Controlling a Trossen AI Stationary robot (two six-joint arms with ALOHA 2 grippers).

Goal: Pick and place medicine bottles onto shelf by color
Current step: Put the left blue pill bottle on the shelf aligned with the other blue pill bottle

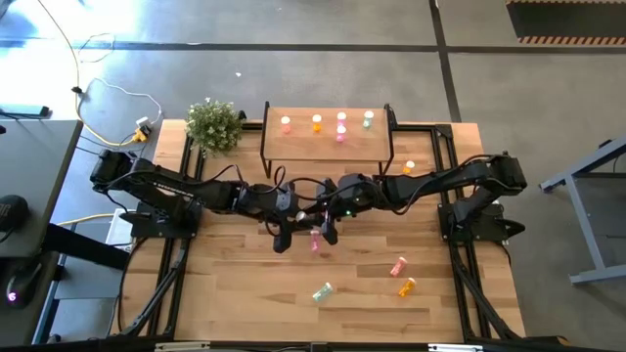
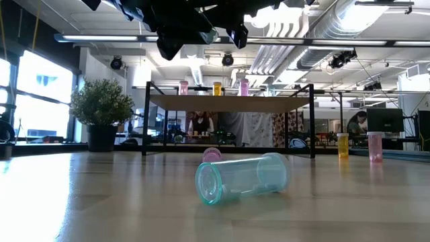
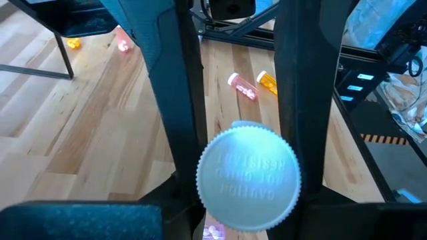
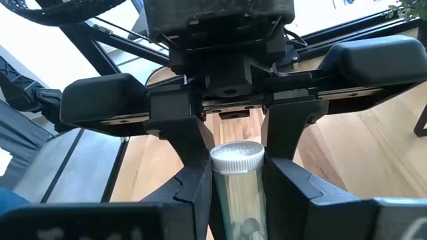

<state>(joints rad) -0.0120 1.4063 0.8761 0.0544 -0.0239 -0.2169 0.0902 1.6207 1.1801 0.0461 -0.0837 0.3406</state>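
Above the table's middle my two grippers meet tip to tip, and both are shut on one small translucent medicine bottle [image 4: 237,193] with a white cap [image 3: 247,177]. My left gripper [image 3: 248,200] comes from the left and my right gripper [image 4: 238,200] from the right. In the high view this bottle's white cap shows between the two hands [image 1: 308,210]. The shelf [image 1: 328,149] stands at the far middle and carries pink [image 1: 286,124], orange [image 1: 317,123], pink [image 1: 341,127] and green [image 1: 368,119] bottles, all upright. My left gripper has the bottle at its cap end [image 3: 203,180], pinched between the two fingers. The fingers come from the table's left, slanting down, and run along the bottle. The cap faces back toward this wrist, and the bottle is clear of the table. My right gripper pinches the bottle's body [image 4: 227,200] below the cap, with one finger [image 4: 193,193] on each side. The fingers come from the table's right, slanting down, and lie along the bottle. The cap points away from this wrist, toward the left gripper.
A green bottle [image 1: 323,291], a pale red one [image 1: 398,266], an orange one [image 1: 406,286] and a pink one [image 1: 315,240] lie on the near half of the table. An orange bottle [image 1: 409,168] stands right of the shelf. A potted plant [image 1: 213,125] is at the far left.
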